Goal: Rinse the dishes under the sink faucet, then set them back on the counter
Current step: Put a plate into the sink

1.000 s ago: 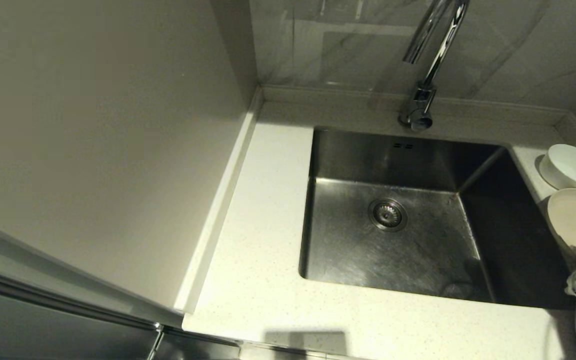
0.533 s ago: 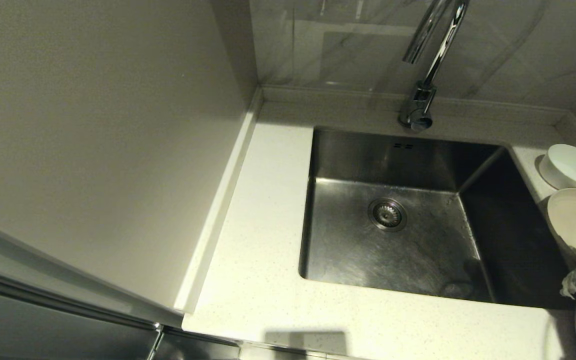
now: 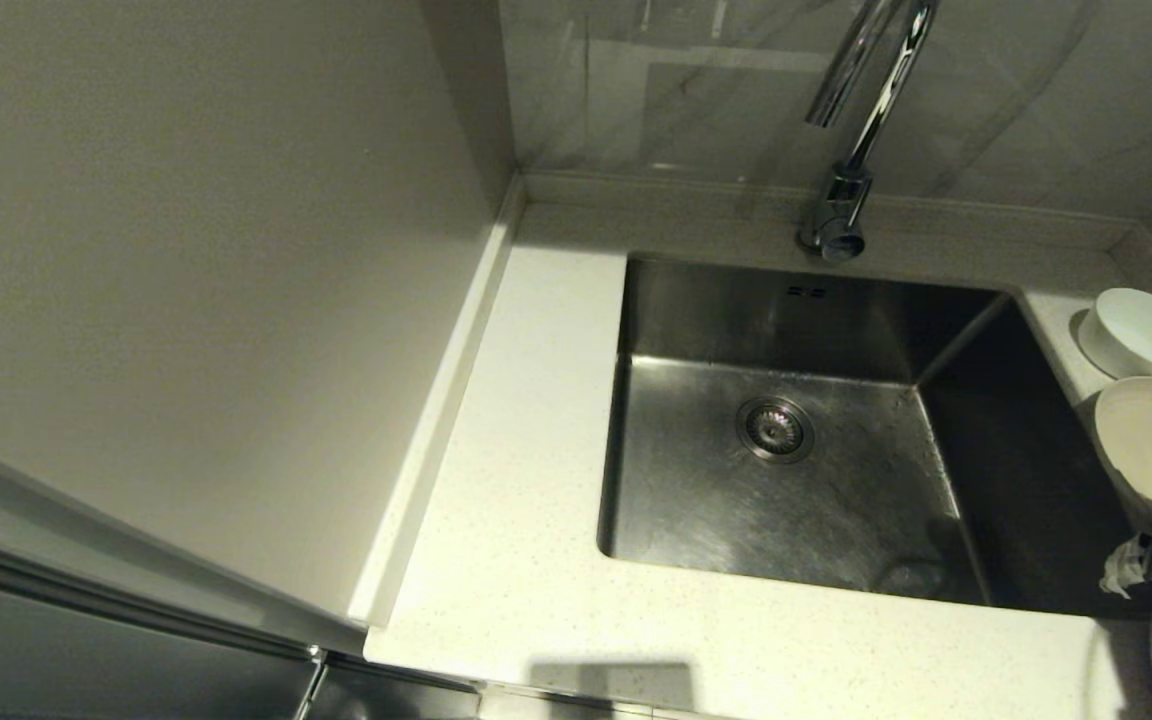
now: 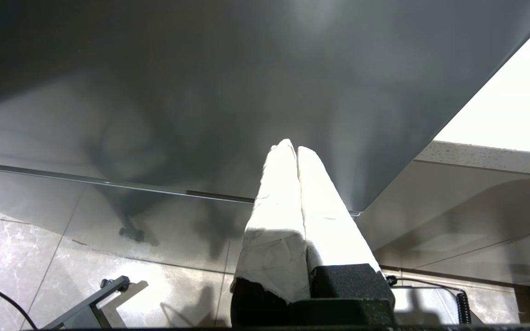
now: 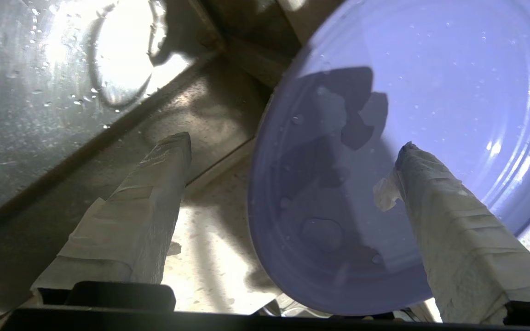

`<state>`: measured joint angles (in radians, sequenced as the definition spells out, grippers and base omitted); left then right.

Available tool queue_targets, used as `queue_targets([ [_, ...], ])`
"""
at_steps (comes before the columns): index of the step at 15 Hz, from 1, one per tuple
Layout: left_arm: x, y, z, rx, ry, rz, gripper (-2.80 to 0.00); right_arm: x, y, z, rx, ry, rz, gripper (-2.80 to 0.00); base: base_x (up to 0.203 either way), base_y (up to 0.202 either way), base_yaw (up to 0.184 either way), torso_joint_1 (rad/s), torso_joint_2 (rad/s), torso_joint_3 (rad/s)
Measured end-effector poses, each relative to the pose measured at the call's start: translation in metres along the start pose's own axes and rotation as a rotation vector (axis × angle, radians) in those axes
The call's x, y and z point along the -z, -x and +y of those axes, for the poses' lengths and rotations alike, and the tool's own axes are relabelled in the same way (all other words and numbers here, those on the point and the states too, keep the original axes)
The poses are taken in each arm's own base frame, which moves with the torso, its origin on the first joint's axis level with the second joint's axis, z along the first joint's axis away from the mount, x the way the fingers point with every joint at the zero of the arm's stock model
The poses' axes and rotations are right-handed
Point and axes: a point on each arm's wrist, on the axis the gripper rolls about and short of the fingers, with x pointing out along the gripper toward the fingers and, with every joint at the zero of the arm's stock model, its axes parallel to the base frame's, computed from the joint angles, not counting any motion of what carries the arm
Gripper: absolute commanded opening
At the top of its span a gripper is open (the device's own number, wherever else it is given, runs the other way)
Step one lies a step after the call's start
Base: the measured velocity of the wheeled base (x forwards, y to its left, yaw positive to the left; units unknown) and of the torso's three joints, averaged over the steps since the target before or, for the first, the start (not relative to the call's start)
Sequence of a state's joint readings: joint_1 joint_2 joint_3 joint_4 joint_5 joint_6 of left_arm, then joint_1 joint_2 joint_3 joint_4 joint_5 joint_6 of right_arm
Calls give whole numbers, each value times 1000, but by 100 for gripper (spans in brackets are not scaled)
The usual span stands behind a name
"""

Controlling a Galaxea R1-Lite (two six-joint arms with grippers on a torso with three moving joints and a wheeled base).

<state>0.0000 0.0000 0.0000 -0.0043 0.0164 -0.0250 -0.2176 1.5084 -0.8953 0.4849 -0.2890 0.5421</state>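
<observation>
On the counter (image 3: 526, 560) at the sink's near right corner lies the pale lilac plate (image 5: 398, 138), flat on the speckled stone and beaded with water drops, its rim just beside the basin's edge. The right gripper (image 5: 292, 184) hangs over it with its taped fingers (image 5: 453, 230) spread wide apart, one above the plate's inner face and the other outside the rim over the steel basin, gripping nothing. Judging by the drops, this plate is wet, so the sensible move is to lower and grip it securely by the rim, since a wet plate beside the drop into the sink (image 3: 786, 450) could slide in easily. Further back along the right side sit the cream plate (image 3: 1151, 440) and the white bowl (image 3: 1146, 335), apparently next in turn. The faucet (image 3: 856, 120) stands behind the basin with no stream visible. The left gripper (image 4: 292, 151) is parked low beside a dark cabinet front, its fingers pressed together.
</observation>
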Motion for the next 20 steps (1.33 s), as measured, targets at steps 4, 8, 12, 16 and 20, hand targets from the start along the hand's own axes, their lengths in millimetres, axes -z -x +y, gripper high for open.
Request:
queue_targets([
  [4,0,0,0,0,0,0,-280,0,-2,1,-6,-2,0,0,0,0,0,0,0,0],
  [8,0,0,0,0,0,0,-280,0,-4,2,-9,-1,10,0,0,0,0,0,0,0],
  [12,0,0,0,0,-1,0,-280,-3,-7,4,-25,-10,-1,0,0,0,0,0,0,0],
  [16,0,0,0,0,0,0,-280,-3,-9,5,-24,-5,-2,-280,0,0,0,0,0,0],
  [20,0,0,0,0,0,0,-280,-4,-12,5,-17,-4,3,-280,0,0,0,0,0,0],
])
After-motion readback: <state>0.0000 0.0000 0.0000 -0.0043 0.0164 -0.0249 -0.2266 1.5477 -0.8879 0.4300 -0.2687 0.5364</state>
